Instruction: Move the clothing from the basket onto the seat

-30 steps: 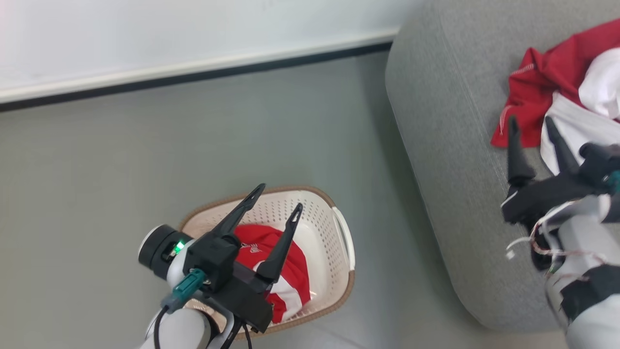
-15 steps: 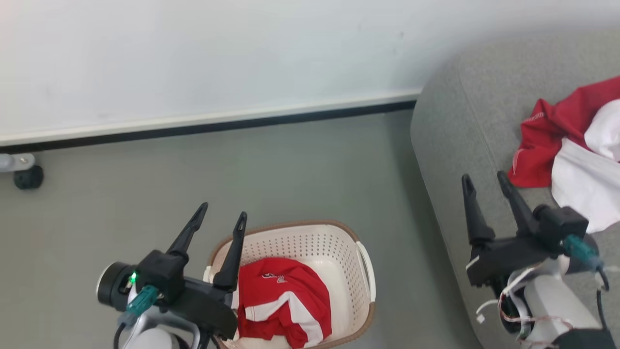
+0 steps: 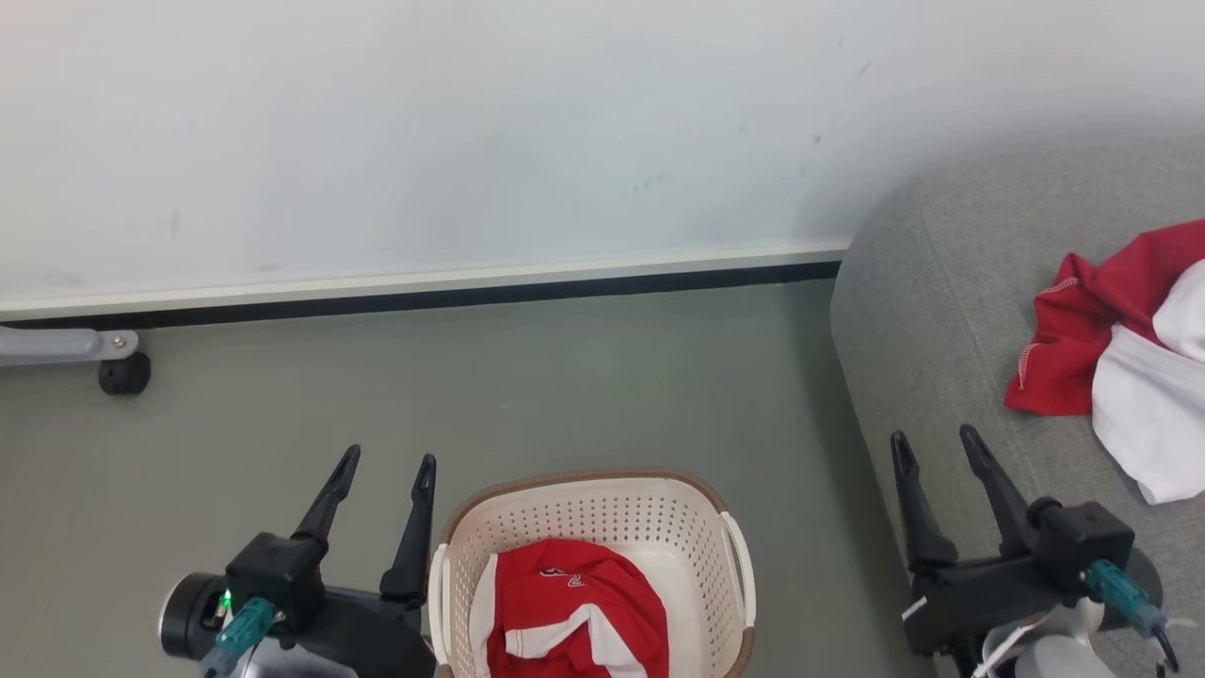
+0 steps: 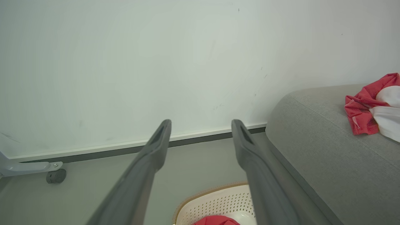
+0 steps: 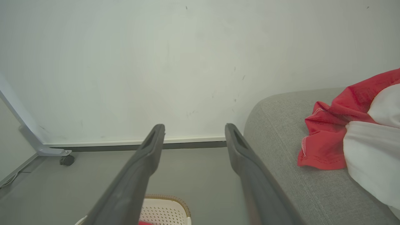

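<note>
A red garment (image 3: 574, 612) with broad white stripes, a white stitched hem and a small printed mark near its top lies crumpled in the basket (image 3: 588, 488). The basket is a cream-white perforated tub with a brown rim and pale side handles, and it stands on the grey floor (image 3: 584, 377) near the seat (image 3: 927, 320). On that grey upholstered seat, with its rounded corner and a seam running along it, more clothing (image 3: 1068, 348) lies in a heap: a rumpled red piece edged with white stitching, and plain white cloth (image 3: 1144, 424) lying partly over it. The left gripper (image 3: 391, 456) hovers just beside the basket's left rim, jaws spread wide and empty. The right gripper (image 3: 933, 435) hangs over the seat's edge, near the red piece but apart from it, jaws likewise wide and empty. A small black caster (image 3: 124, 374) sits by the white wall (image 3: 471, 141).
</note>
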Available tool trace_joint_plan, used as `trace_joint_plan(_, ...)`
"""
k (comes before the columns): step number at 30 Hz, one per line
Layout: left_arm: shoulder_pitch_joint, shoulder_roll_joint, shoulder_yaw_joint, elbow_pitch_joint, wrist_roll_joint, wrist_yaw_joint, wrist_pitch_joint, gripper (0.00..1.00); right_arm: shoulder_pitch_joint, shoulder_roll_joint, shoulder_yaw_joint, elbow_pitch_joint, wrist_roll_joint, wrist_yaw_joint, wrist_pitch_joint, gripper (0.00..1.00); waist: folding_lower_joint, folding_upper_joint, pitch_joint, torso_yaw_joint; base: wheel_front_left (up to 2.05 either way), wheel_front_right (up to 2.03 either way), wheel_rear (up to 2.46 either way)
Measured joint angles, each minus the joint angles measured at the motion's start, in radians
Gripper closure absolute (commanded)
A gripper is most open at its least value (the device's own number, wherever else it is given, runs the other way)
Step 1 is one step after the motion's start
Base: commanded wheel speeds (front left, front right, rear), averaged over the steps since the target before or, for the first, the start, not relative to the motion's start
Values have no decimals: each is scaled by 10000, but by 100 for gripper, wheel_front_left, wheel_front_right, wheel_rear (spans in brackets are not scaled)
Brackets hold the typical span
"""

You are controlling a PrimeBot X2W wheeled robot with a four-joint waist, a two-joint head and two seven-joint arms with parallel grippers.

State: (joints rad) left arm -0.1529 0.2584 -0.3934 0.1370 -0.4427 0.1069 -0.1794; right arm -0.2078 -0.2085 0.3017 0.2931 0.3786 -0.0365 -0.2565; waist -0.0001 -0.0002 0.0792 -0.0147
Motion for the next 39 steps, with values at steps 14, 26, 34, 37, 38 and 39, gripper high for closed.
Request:
trace_joint_plan(14, 971, 25, 658, -186, -21, 161, -82, 0, 1036, -157, -100, -1145, -12, -351, 188, 0, 2, 1, -306, 217, 0, 0, 0)
trace_joint_plan(26, 1218, -31, 966, -408, 157, 165, -81, 0, 1235, -280, -268, -1766, -23, -525, 545, 0, 1, 2, -263, 242, 0, 0, 0)
trace_joint_plan(34, 1219, -88, 1076, -568, 324, 167, -73, 0, 1361, -284, -291, -2061, -29, -604, 798, 0, 1, 2, -239, 244, 0, 0, 0)
trace_joint_plan(37, 1225, -107, 1139, -606, 362, 167, -69, 0, 1366, -284, -307, -2178, -46, -616, 884, 0, 1, 2, -229, 241, 0, 0, 0)
trace_joint_plan(38, 1230, -111, 1151, -621, 385, 169, -61, 0, 1372, -284, -316, -2196, -52, -616, 894, 0, 1, 2, -224, 241, 0, 0, 0)
trace_joint_plan(39, 1232, -117, 1164, -627, 399, 169, -36, 0, 1376, -284, -326, -2213, -52, -617, 899, 0, 1, 2, -220, 242, 0, 0, 0)
